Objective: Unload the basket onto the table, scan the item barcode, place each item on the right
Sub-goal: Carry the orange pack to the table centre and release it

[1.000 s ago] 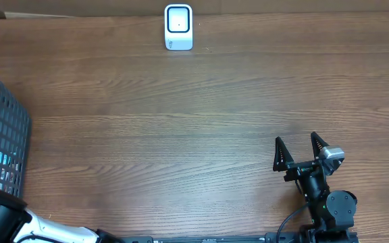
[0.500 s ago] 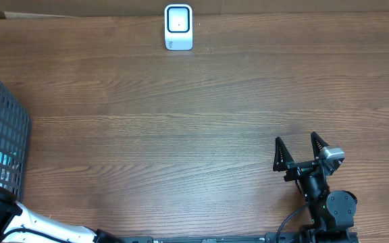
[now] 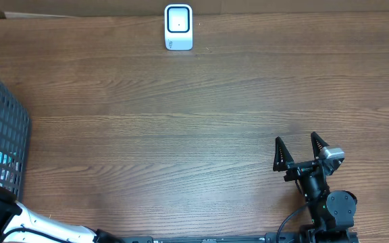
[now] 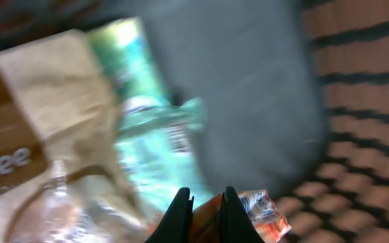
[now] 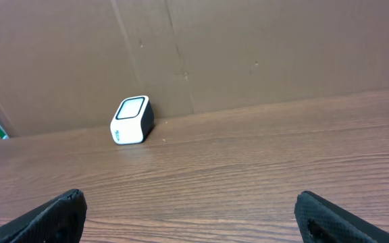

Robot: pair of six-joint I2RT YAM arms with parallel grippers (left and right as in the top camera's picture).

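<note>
The left claw is down inside the dark mesh basket that stands at the left edge of the table. Its two fingers are drawn almost together and pinched on the near edge of an orange packet with white print, which lies low on the basket's grey floor; the wrist view is blurred, so how firm the hold is cannot be told. Just left of the claw a teal packet lies slantwise, and a brown paper bag crowds the left side, leaving the grey floor open toward the right, where the basket's mesh wall rises close by. From overhead the left arm shows, at the lower left corner beside the basket. The scanner, white with a dark window, stands upright at the far edge of the table, just in front of a cardboard wall, well apart from the basket across a broad run of wood grain. The right claw sits near the table's near edge on the right side, fingers spread wide with nothing between them, pointed toward the far edge, with the scanner ahead and to its left
</note>
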